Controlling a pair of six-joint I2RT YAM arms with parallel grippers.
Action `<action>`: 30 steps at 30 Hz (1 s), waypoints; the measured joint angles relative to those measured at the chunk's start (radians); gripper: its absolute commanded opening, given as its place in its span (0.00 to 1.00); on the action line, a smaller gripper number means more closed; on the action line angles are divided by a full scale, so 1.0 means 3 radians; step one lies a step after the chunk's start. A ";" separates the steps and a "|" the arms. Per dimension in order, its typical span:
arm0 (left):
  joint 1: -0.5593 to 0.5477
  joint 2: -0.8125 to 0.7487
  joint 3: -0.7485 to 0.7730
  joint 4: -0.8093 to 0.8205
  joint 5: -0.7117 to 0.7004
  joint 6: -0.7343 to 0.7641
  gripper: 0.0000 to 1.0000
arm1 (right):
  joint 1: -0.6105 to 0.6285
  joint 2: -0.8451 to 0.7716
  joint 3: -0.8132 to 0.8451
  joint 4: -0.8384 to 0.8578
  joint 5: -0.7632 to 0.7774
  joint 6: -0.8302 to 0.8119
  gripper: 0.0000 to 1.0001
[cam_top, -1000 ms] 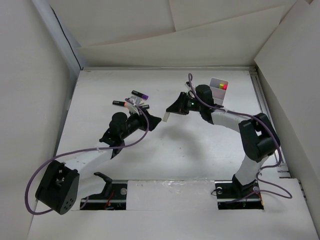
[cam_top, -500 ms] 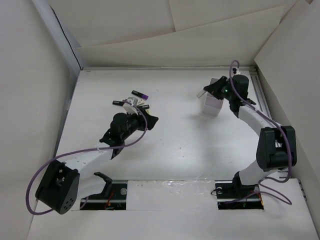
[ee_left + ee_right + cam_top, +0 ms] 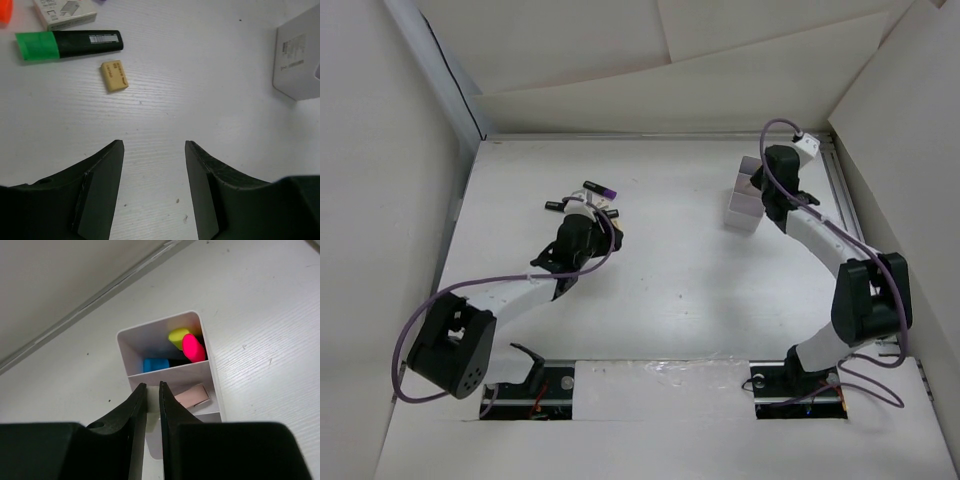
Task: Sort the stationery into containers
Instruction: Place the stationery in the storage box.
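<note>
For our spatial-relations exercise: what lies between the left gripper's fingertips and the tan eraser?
Nothing. The left wrist view shows only bare white table between the open left gripper and the tan eraser.

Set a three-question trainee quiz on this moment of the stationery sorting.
1. True or false: the left gripper is open and holds nothing.
2. What colour is the cap of the marker lying near the eraser? A green, B blue, C red.
3. Fill in: the far compartment of the container shows ___ coloured caps.
Key: 1 true; 2 A; 3 three.
</note>
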 measured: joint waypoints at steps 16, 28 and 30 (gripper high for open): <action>0.0000 0.0556 0.0305 -0.0417 -0.0530 -0.0122 0.47 | 0.0371 0.0585 0.0421 -0.0234 0.1090 -0.0247 0.03; 0.0000 0.0788 0.0470 -0.0497 -0.0598 -0.0132 0.50 | 0.0440 0.0629 0.0493 -0.0300 0.1195 -0.0225 0.40; 0.0000 0.0814 0.0492 -0.0512 -0.0613 -0.0132 0.50 | 0.0443 0.0629 0.0493 -0.0304 0.1190 -0.0216 0.43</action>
